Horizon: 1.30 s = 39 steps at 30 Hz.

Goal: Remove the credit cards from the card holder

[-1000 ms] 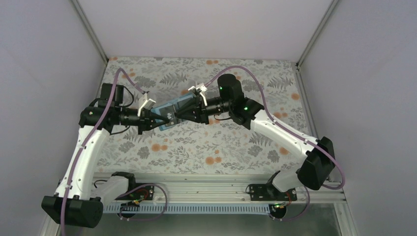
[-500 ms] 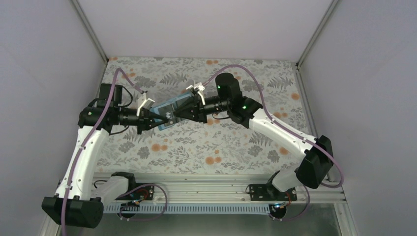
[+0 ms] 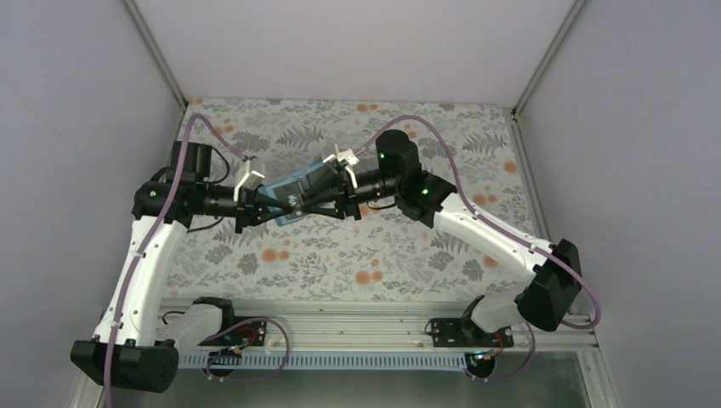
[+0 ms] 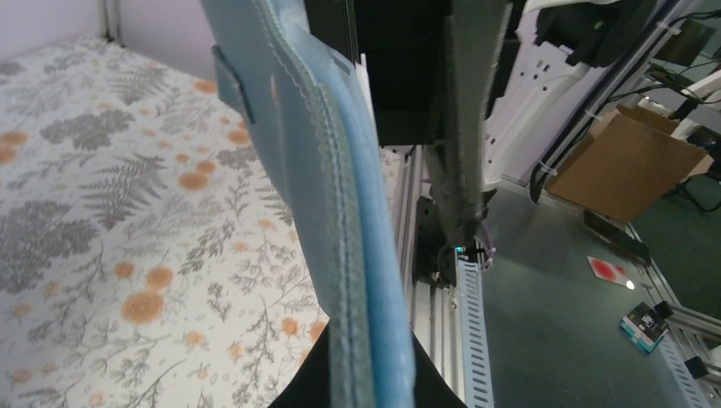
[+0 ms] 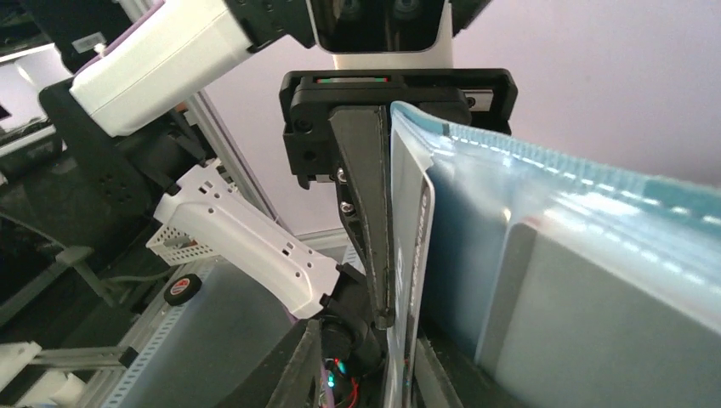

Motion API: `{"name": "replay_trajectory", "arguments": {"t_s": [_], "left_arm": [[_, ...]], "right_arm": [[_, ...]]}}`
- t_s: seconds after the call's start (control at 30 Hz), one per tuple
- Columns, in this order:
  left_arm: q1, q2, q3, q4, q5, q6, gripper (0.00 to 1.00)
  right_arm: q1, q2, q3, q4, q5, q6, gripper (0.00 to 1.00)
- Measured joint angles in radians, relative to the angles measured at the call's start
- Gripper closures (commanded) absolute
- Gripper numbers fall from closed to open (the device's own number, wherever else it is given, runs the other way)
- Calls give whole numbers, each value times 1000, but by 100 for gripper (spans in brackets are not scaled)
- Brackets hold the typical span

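The teal card holder (image 3: pixel 313 177) hangs open above the cloth between both arms. My left gripper (image 3: pixel 259 206) is shut on its lower end, and in the left wrist view its blue edge (image 4: pixel 361 255) runs up out of the jaws. A black card with pale marks (image 3: pixel 292 202) sticks out of a pocket. My right gripper (image 3: pixel 316 200) stands open around that card's edge (image 5: pixel 414 255), one finger (image 5: pixel 313 365) clear of it. Pale pockets (image 5: pixel 578 289) fill the right part of the right wrist view. A pale card with a red disc (image 4: pixel 606 269) lies on the grey floor past the rail.
Floral cloth (image 3: pixel 383 246) covers the table, with grey walls on three sides. An aluminium rail (image 3: pixel 357 327) carries both arm bases along the near edge. A cardboard box (image 4: pixel 633 174) stands off the table beyond the rail.
My right gripper has slid left along the holder onto the black card and its jaws have widened. The left arm has shifted slightly, still gripping the holder.
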State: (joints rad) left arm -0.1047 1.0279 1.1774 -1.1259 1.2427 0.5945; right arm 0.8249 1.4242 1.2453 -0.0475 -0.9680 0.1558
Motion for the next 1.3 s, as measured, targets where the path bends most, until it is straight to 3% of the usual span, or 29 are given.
{"name": "replay_trajectory", "arguments": {"t_s": [0.23,0.4,0.63,0.8,1.07,1.2,1.23,1.3], "left_arm": [[0,3,31,-21,50,26,98],[-5,3,31,-21,64,27,98],[-6,2,30,-15,62,22,98],[-4,2,29,-6,46,14,98],[-4,2,28,-5,35,0,98],[-2,2,28,1,32,-7,98],[-2,2,28,3,32,-9,97],[-2,2,28,10,32,-13,84]], "right_arm": [[-4,-22,2,9,-25,7,77],[-8,-62,-15,-11,-6,-7,94],[-12,-64,-12,-26,13,-3,83],[-8,-48,1,-32,13,-3,82],[-3,-31,20,-55,26,-8,96],[-3,-19,41,-75,36,-10,96],[-3,-19,42,-77,37,-10,96],[-3,-19,43,-78,43,-10,96]]}}
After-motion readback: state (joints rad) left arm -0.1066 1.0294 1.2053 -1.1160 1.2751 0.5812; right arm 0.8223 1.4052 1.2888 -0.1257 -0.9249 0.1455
